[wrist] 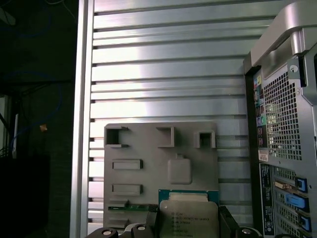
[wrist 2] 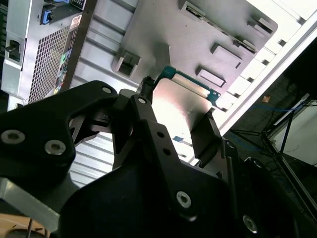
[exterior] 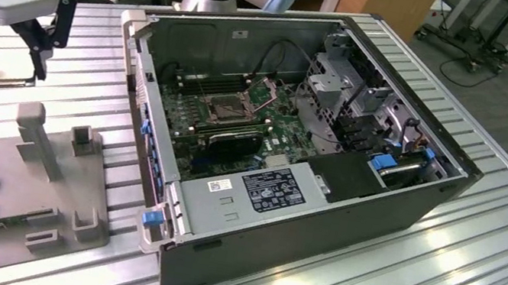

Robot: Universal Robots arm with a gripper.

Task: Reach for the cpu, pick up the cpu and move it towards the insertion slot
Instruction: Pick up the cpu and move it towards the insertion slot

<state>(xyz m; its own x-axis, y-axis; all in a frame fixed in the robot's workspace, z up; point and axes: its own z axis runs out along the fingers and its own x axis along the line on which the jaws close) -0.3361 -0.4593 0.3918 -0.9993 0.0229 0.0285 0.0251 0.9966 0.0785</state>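
Observation:
My gripper (exterior: 9,67) hangs above the ribbed table at the exterior view's far left, shut on the cpu (exterior: 8,80). The cpu is a thin square chip with a pale metal face and a green edge. In both wrist views it sits clamped between the two black fingers (wrist: 188,210) (wrist 2: 181,101). It is lifted off the grey plastic tray (exterior: 9,187). The insertion slot (exterior: 223,109), a dark square socket with a silvery frame, lies on the motherboard inside the open computer case (exterior: 327,201), well off to the exterior view's right of the gripper.
The grey tray (wrist: 148,163) has upright posts and rectangular recesses below the gripper. The case wall (exterior: 144,93) stands between gripper and socket. A power supply box with a white label (exterior: 267,187), drive cages and cables crowd the case. The table edge (wrist: 81,124) is close by.

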